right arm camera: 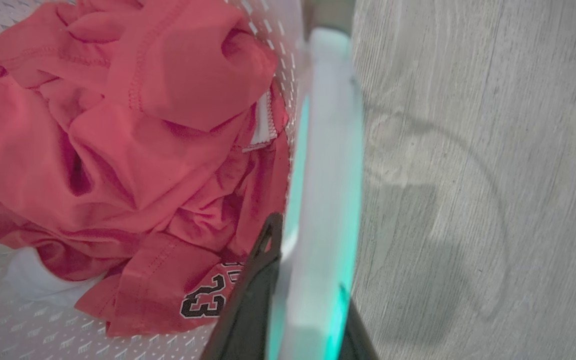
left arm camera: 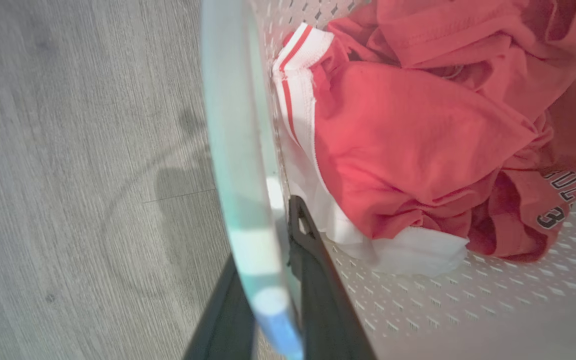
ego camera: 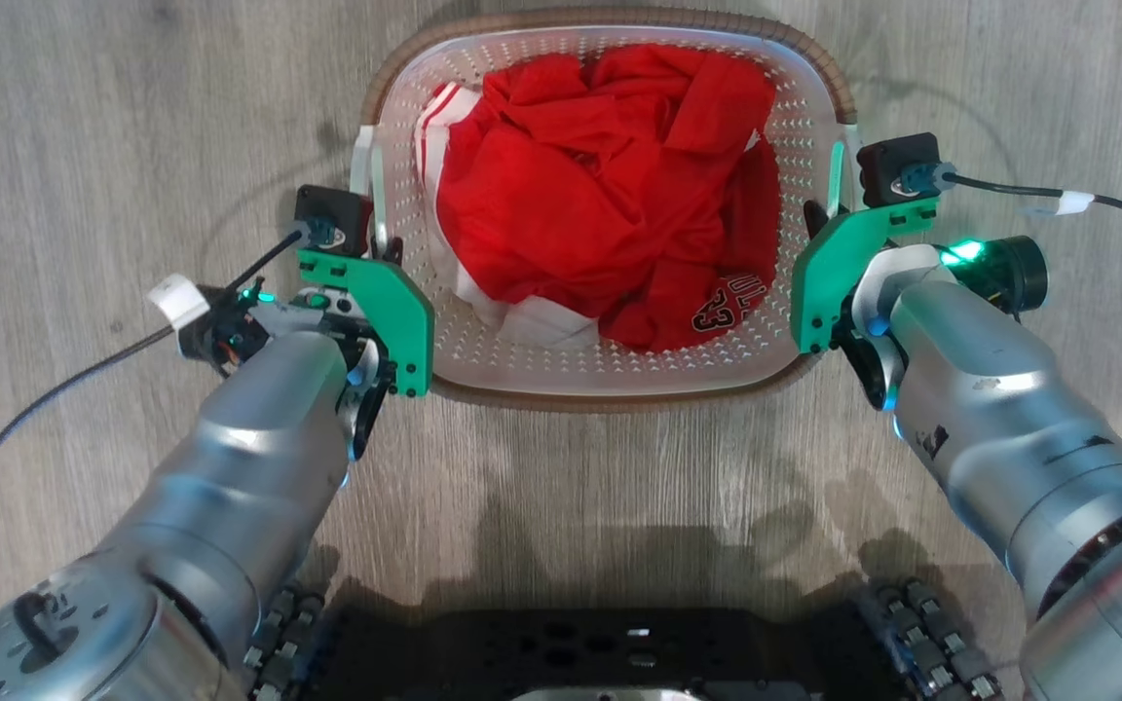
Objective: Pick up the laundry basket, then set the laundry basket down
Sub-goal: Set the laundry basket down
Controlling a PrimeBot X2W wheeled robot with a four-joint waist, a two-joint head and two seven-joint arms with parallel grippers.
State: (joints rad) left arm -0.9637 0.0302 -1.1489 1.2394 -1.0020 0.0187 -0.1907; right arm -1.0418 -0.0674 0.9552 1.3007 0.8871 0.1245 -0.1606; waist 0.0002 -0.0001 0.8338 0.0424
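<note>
Grey wood-grain floor [ego camera: 84, 117] is running under the whole scene. At its centre, directly ahead of the robot's dark base [ego camera: 600, 652], the laundry basket [ego camera: 610, 375] is sitting between the two arms, carrying crumpled red clothing [ego camera: 610, 195].

The left gripper [left arm camera: 268, 240] is pinching the left handle [left arm camera: 233, 150], with one finger on each side of it. The right gripper [right arm camera: 308, 255] is pinching the right handle [right arm camera: 328, 150] likewise.

The grasp stage is therefore appearing complete. The end of the set-down and the release are judged as remaining, although whether the basket is still clearing the floor cannot be told, since its underside is hidden.

The wrist views are showing the fingers straddling each handle. In the head view green brackets [ego camera: 395, 302] are covering them, while that view is giving the full basket outline and both forearms.
</note>
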